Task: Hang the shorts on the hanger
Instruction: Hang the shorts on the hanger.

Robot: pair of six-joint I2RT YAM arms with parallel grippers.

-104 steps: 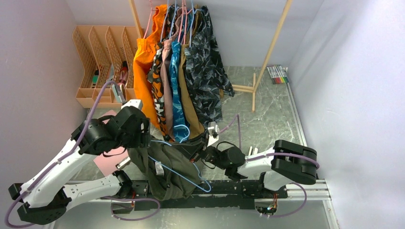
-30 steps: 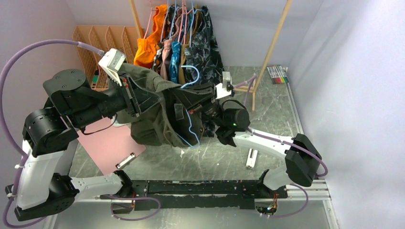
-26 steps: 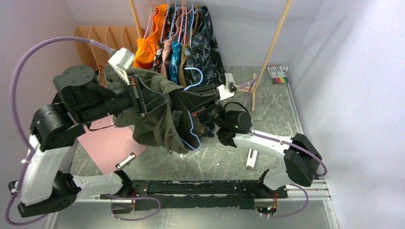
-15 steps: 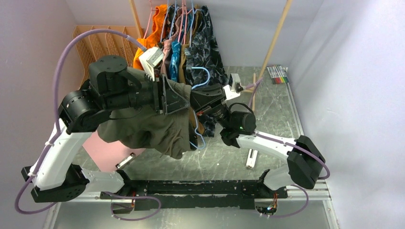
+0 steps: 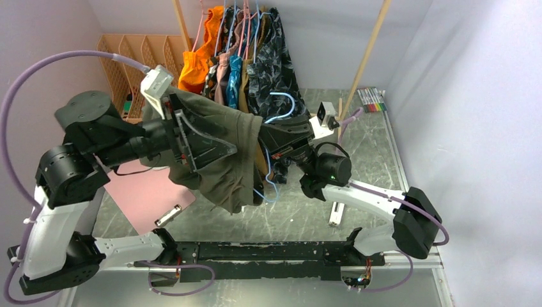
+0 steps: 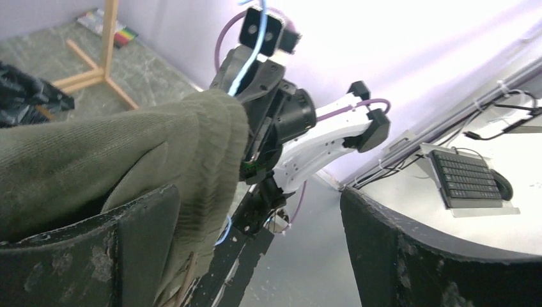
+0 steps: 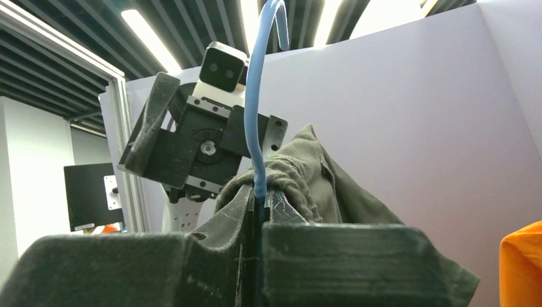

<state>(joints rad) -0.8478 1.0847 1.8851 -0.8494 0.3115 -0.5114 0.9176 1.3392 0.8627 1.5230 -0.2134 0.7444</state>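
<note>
Right gripper [image 7: 259, 214] is pressed shut on the hanger [image 7: 254, 128] just below its hook. Left gripper [image 6: 259, 198] is spread wide, with the shorts [image 5: 224, 160] draped over the hanger. Both are held mid-air above the grey marbled table [image 5: 377, 160], between lavender walls [image 5: 460, 96]. The hook end points toward the rear wooden rack [image 5: 367, 54], and the frame trails toward the near edge.

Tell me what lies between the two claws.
The shorts, draped over the hanger that the right claw grips, fill that stretch; the top view shows it.

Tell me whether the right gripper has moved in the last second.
Yes. In the top view the right gripper, shut on the hanger, has shifted rightward, closer to the wooden rack's foot.
</note>
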